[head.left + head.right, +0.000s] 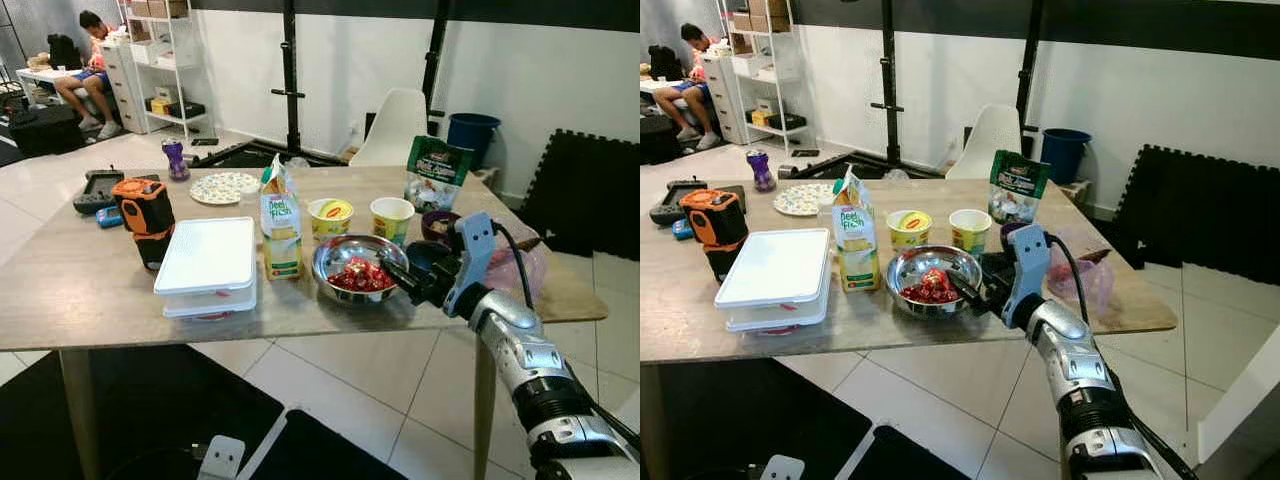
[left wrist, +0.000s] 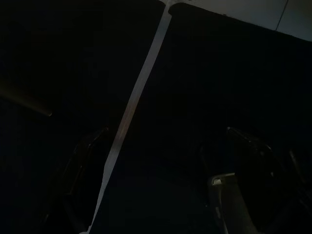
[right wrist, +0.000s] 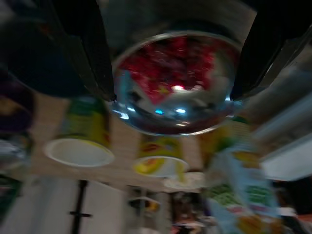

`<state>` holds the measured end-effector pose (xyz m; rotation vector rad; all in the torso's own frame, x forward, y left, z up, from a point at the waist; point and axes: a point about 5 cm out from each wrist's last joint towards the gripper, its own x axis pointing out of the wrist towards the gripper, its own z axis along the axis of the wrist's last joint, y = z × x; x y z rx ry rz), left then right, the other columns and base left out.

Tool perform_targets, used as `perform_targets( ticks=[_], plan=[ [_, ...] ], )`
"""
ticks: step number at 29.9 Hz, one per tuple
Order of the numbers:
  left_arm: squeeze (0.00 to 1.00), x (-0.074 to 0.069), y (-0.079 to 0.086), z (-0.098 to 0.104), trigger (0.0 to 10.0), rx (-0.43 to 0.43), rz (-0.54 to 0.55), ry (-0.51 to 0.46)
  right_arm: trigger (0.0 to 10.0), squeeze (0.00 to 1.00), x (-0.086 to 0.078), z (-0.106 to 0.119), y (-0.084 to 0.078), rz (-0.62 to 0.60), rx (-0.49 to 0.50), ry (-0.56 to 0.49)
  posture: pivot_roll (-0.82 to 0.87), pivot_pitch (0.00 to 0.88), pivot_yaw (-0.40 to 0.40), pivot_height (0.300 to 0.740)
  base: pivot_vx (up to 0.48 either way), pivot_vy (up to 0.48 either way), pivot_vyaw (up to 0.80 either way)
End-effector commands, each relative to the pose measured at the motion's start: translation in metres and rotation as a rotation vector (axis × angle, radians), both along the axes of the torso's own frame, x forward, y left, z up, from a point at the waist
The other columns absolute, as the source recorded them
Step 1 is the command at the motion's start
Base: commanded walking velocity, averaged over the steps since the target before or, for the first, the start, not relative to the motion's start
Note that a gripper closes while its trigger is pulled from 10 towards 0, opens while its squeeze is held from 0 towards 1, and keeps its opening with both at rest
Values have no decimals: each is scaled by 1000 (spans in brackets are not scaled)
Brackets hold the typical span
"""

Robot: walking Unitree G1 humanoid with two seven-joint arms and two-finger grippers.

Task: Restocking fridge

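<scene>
Right wrist view: blurred | right gripper (image 3: 170, 53) fingers spread, flanking steel bowl (image 3: 175, 83)

A shiny steel bowl (image 1: 360, 267) of red food sits upright on the wooden table (image 1: 80, 290) — beside a juice carton (image 1: 281, 222).

Bowl (image 1: 359, 268): polished metal, mirror-glossy, reflects nearby items. Table (image 1: 90, 290): matt pale wood-grain top; white lidded box (image 1: 208, 263) near its front edge looks smooth plastic, carton (image 1: 281, 222) printed paperboard w/ slight sheen. Right arm (image 1: 522, 360): brushed silver metal, blk matt joints.
</scene>
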<state>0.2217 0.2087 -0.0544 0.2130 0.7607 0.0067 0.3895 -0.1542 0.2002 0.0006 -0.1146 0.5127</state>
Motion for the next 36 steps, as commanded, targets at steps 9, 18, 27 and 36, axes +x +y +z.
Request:
perform_targets(
  ticks=[9,18,27,36],
  plan=[
    [0,-3,8,0,10000,22,-15,1,10000,0,11,-4,-31,-314,-58,10,-25,122,-20,740,0,0,0],
    [0,7,0,15,10000,-43,-87,-135,10000,0,16,1,-45,-430,-48,28,13,182,-16,740,0,0,0],
    [0,3,5,12,10000,-56,-67,-119,10000,0,16,2,-54,-490,41,31,9,170,-18,740,0,0,0],
    [0,-5,9,4,10000,-88,29,-66,10000,0,-36,-96,-113,-624,131,341,-20,83,-43,740,0,0,0]
  ],
)
